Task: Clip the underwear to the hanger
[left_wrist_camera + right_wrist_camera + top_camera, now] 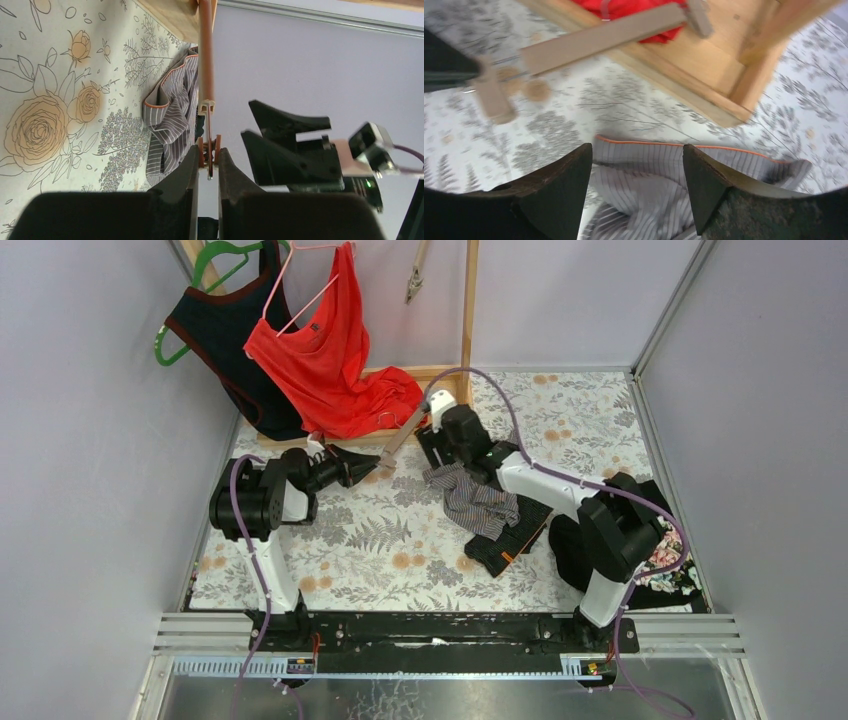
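The grey striped underwear [470, 498] with an orange waistband lies crumpled on the floral cloth. It also shows in the left wrist view [172, 115] and the right wrist view [659, 200]. The brown hanger bar [403, 433] slants above the cloth. My left gripper [372, 462] is shut on the hanger's end clip [208, 150], with the bar [206, 55] running away from it. My right gripper [432, 445] is open and empty well above the underwear's waistband [636, 150]. The bar [599, 37] and the clip [491, 95] lie ahead of it.
A red top [330, 360] on a pink hanger and a dark top [225, 340] on a green hanger hang from the wooden rack [468, 310]. The rack's base [704, 65] is close ahead. A black garment [510, 540] and a floral one [670, 565] lie at right.
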